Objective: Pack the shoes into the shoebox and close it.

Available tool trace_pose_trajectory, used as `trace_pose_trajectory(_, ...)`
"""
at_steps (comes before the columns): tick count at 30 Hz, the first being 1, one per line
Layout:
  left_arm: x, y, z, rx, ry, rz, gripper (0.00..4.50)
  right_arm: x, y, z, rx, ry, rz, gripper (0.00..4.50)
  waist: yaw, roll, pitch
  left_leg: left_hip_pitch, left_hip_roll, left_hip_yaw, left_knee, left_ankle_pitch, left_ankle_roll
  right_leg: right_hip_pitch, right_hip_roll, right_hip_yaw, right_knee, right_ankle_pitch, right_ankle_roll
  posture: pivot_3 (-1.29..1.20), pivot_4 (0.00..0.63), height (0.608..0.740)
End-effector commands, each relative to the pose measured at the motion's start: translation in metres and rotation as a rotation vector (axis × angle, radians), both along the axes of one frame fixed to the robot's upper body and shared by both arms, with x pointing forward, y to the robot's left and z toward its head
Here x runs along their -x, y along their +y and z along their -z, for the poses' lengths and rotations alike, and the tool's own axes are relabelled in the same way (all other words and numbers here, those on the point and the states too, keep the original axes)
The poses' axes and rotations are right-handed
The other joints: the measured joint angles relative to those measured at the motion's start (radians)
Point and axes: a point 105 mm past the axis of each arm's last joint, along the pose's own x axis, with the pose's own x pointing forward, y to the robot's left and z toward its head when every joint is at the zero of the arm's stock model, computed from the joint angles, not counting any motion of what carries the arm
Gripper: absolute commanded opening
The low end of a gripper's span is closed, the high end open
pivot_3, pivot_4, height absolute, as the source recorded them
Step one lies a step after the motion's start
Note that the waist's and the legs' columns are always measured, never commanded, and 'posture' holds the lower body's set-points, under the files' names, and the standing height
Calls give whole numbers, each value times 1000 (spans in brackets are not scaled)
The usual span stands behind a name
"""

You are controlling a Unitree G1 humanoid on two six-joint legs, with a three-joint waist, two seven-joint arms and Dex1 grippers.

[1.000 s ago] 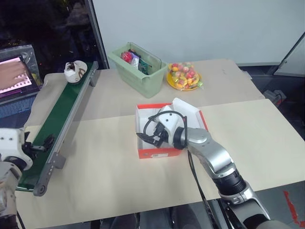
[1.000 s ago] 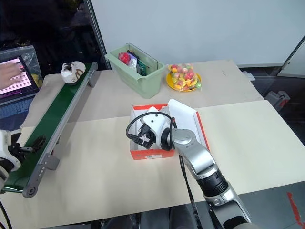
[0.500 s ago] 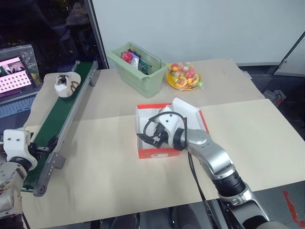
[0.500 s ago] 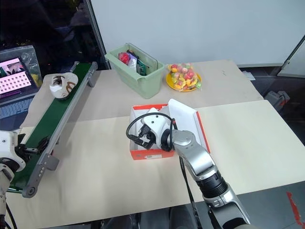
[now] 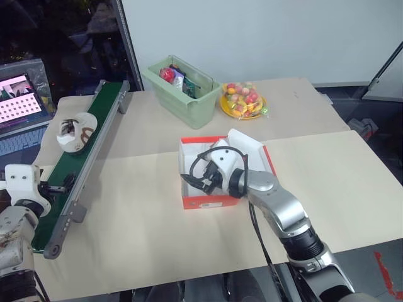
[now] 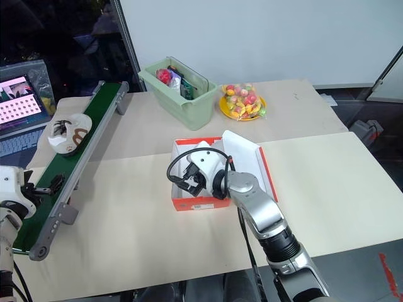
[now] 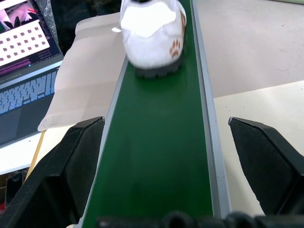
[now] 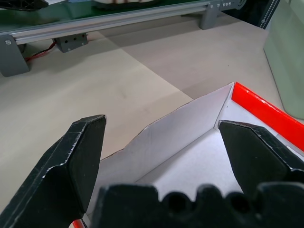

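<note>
One off-white shoe [image 5: 74, 132] with dark laces lies on the green conveyor belt [image 5: 88, 151] at the left, about halfway along it. In the left wrist view the shoe [image 7: 152, 33] sits ahead of my left gripper [image 7: 165, 122], heel toward it. My left gripper [image 5: 56, 184] stands open over the belt's near end, apart from the shoe. The orange-red shoebox [image 5: 211, 201] is open at the table's middle, its lid [image 5: 252, 148] folded back. My right gripper [image 5: 200, 182] hovers open over the box's white inside [image 8: 199, 161], holding nothing.
A pale green bin [image 5: 182, 94] with packets stands at the back, and a yellow plate of fruit [image 5: 242, 100] is to its right. A laptop [image 5: 22, 97] sits left of the belt's far end. Bare tabletop [image 5: 138, 214] lies between belt and box.
The shoe has ridden down the belt from its far end toward my left gripper. A hand at the laptop screen is gone. Both arms have stayed nearly still.
</note>
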Motion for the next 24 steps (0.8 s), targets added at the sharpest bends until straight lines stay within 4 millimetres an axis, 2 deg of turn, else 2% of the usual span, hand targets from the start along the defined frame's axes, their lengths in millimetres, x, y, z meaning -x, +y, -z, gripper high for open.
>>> trace_pose_trajectory(1,-1,7,-12,-37,-29,-14,4500,2,-2,-19,-35,-61,5,4450,0,0,0,0,0,0,0,0,0,0,0,0,0,0,0,0,150,740)
trace_pose_trajectory(9,-6,6,2,-29,5,-16,4500,4,-4,-25,-50,-68,16,4450,0,0,0,0,0,0,0,0,0,0,0,0,0,0,0,0,150,740)
trace_pose_trajectory(13,-9,1,0,-23,-8,7,4500,4,-5,-26,-54,-67,21,4450,1,0,0,0,0,0,0,0,0,0,0,0,0,0,0,0,150,740)
trace_pose_trajectory(16,-12,-1,-5,-15,-34,22,3767,4,-5,-27,-55,-67,26,4500,4,0,0,0,0,0,0,0,0,0,0,0,0,0,0,0,150,740)
trace_pose_trajectory(17,-14,-2,-6,-18,-35,23,3655,4,-6,-27,-55,-66,28,4500,6,0,0,0,0,0,0,0,0,0,0,0,0,0,0,0,150,740)
trace_pose_trajectory(19,-15,-2,-6,-24,-32,23,2800,4,-6,-27,-55,-66,28,4500,7,0,0,0,0,0,0,0,0,0,0,0,0,0,0,0,150,740)
trace_pose_trajectory(21,-16,-2,-6,-33,-26,22,2199,4,-6,-27,-56,-66,29,4500,6,0,0,0,0,0,0,0,0,0,0,0,0,0,0,0,150,740)
trace_pose_trajectory(24,-19,-3,-10,-46,-40,19,2087,4,-6,-27,-58,-65,33,4500,6,0,0,0,0,0,0,0,0,0,0,0,1,0,0,0,150,740)
